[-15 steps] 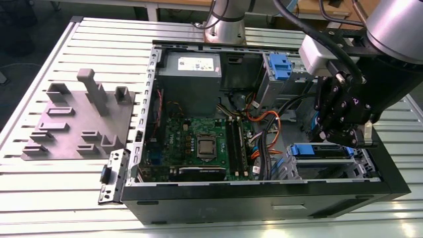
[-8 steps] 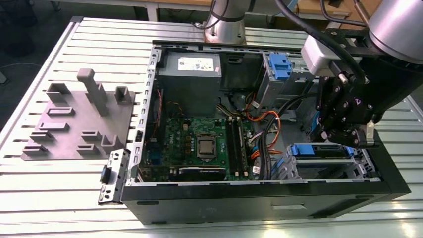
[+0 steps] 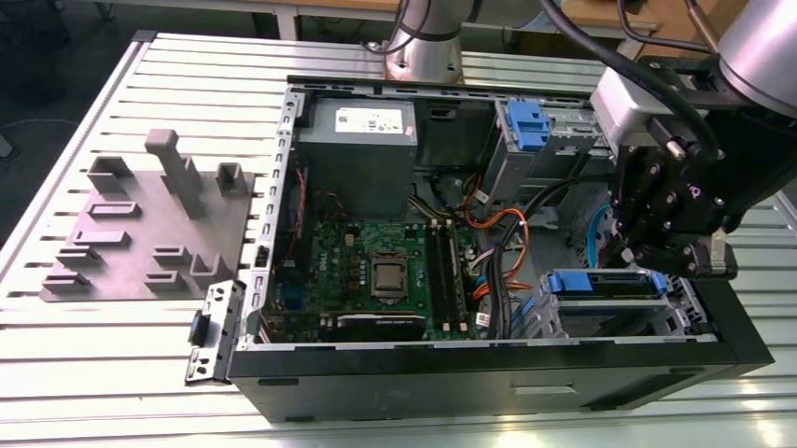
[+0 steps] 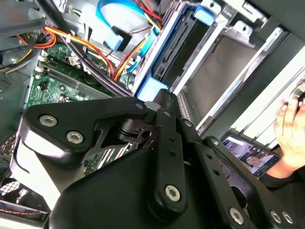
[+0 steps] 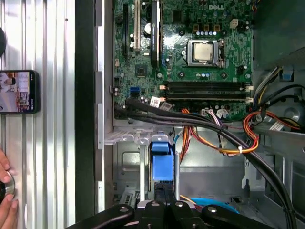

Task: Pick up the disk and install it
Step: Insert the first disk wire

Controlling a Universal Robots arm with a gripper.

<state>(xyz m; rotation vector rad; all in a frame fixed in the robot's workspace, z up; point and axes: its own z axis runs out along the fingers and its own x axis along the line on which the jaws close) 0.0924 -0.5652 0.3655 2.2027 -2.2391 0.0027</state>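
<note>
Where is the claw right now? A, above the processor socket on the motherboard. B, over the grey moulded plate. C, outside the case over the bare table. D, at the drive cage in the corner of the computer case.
D: in the exterior view the claw hangs at the drive cage, just above the blue-railed disk in it.

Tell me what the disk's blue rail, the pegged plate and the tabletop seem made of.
The disk's blue rail: likely moulded plastic, even saturated colour, soft sheen. The pegged plate: matt grey, probably plastic; no metallic glint. The tabletop: pale silvery ribbed slats, looks like aluminium.
</note>
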